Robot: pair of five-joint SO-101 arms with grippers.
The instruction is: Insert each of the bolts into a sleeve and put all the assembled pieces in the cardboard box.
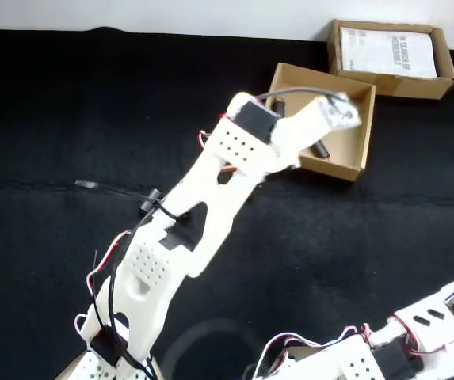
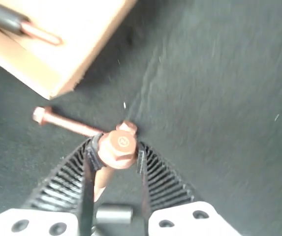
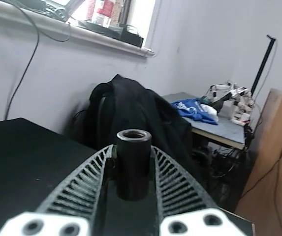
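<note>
My left gripper (image 2: 115,146) is shut on a copper bolt (image 2: 119,142), gripped just under its hex head, above the black cloth beside a corner of the cardboard box (image 2: 57,49). A second copper bolt (image 2: 62,123) lies on the cloth just beyond the fingertips. Inside the box lies a dark sleeve with a bolt shank sticking out (image 2: 17,24). In the high view the left gripper (image 1: 336,111) hangs at the open cardboard box (image 1: 365,131). My right gripper (image 3: 132,152) is shut on a black sleeve (image 3: 132,169), held upright with its bore facing up.
A second cardboard box (image 1: 447,59) holding a printed sheet stands at the back right. The right arm (image 1: 417,348) lies low at the front right edge. Black cloth (image 1: 68,119) covers the table, with open room on the left and middle.
</note>
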